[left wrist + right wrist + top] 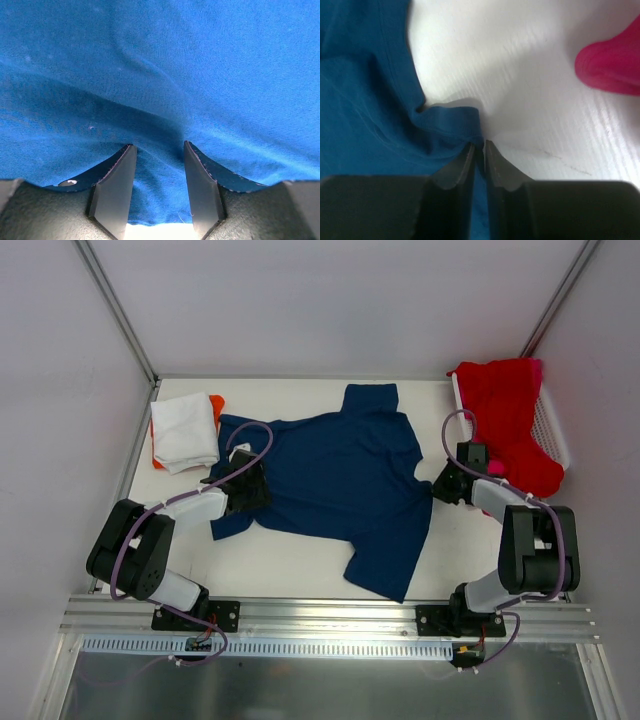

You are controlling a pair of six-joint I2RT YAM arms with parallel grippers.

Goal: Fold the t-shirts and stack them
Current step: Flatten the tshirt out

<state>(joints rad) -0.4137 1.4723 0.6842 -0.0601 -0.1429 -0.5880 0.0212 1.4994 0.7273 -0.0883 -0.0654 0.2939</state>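
A navy blue t-shirt [340,475] lies spread out, wrinkled, in the middle of the white table [300,565]. My left gripper [250,485] rests on its left edge. In the left wrist view its jaws [159,146] stand apart over the blue cloth [160,75], with a loose ridge of cloth between them. My right gripper [447,485] is at the shirt's collar. Its jaws [479,144] are almost together, with the collar's edge [452,125] in the thin slit between them. A folded white t-shirt [185,430] lies on an orange one [217,402] at the back left.
A white mesh basket [553,430] at the back right holds a red t-shirt [505,410] that spills over its near rim. A pink one [495,468] [612,70] pokes out just beside my right wrist. Walls close in the table on the left, back and right.
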